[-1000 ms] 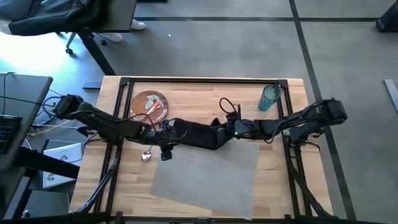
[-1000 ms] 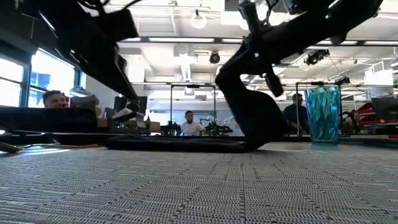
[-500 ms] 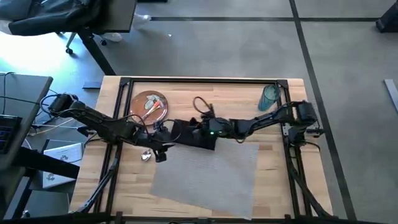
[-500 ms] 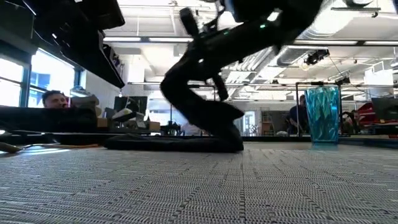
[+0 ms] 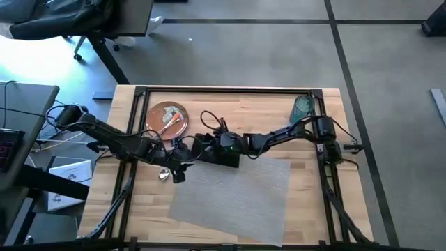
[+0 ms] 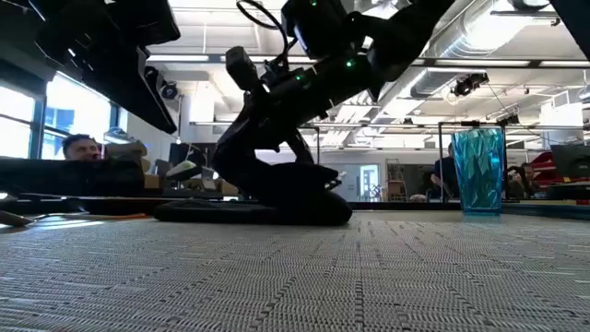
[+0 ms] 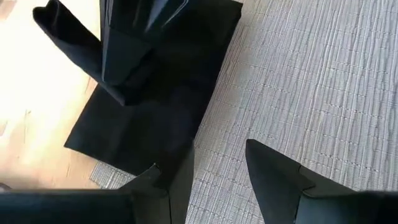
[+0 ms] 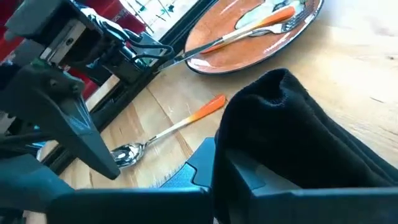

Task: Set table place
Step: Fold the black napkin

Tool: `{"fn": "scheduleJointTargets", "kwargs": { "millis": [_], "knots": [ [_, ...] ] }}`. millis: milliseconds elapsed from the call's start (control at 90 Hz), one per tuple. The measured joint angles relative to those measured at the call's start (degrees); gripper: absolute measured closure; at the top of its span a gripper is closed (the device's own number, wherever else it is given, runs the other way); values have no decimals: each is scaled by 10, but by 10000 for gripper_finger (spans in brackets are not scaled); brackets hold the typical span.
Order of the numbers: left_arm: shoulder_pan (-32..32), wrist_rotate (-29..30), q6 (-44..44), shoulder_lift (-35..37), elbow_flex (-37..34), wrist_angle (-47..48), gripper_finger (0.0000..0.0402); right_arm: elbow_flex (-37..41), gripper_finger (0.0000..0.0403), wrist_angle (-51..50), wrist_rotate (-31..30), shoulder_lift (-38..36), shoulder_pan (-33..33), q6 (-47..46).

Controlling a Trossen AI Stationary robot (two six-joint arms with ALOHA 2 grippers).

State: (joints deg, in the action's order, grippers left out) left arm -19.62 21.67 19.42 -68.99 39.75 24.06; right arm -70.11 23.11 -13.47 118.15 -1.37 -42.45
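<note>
Placemat [image 5: 237, 195] near half free; napkin [image 5: 209, 148] blocks far edge.

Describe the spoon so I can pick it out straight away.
Start at the round orange-brown plate near the far-left corner of the wooden table. The spoon lies on bare wood just nearer than the plate, off the grey placemat, beside the left gripper. It has an orange handle and a shiny bowl, and lies alone.

Black napkin [image 8: 298, 149], seemingly gripped, near spoon [image 8: 168, 132] and plate [image 8: 249, 38].
</note>
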Motion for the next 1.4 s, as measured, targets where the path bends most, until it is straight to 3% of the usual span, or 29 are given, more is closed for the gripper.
{"fn": "scheduleJointTargets", "kwargs": {
  "millis": [122, 344, 467, 644, 767, 867, 1000, 1222, 1400],
  "knots": [
    [0, 5, 0, 0, 0, 1, 271, 0, 357, 7, -1, 0, 0, 1],
    [0, 6, 0, 0, 0, 1, 271, 0, 250, 6, 1, -3, 5, 59],
    [0, 6, 0, 0, 0, 1, 271, 1, 211, -27, 41, -33, 13, 120],
    [1, 7, 0, 0, 0, -2, 271, 0, 197, -216, 58, -121, 15, 193],
    [2, 38, 0, 0, 0, -5, 271, 1, 199, -354, -2, -183, -3, 228],
    [16, 57, 0, 0, 0, -10, 271, 25, 199, -400, -46, -216, -23, 247],
    [68, 24, 1, -12, 0, -32, 271, 94, 199, -330, -48, -223, -37, 250],
    [198, -125, 14, -67, 0, -57, 271, 200, 199, -141, -35, -192, -27, 244],
    [246, -137, 34, -118, 0, -56, 271, 229, 199, -118, -35, -191, -20, 244]
  ]
}}
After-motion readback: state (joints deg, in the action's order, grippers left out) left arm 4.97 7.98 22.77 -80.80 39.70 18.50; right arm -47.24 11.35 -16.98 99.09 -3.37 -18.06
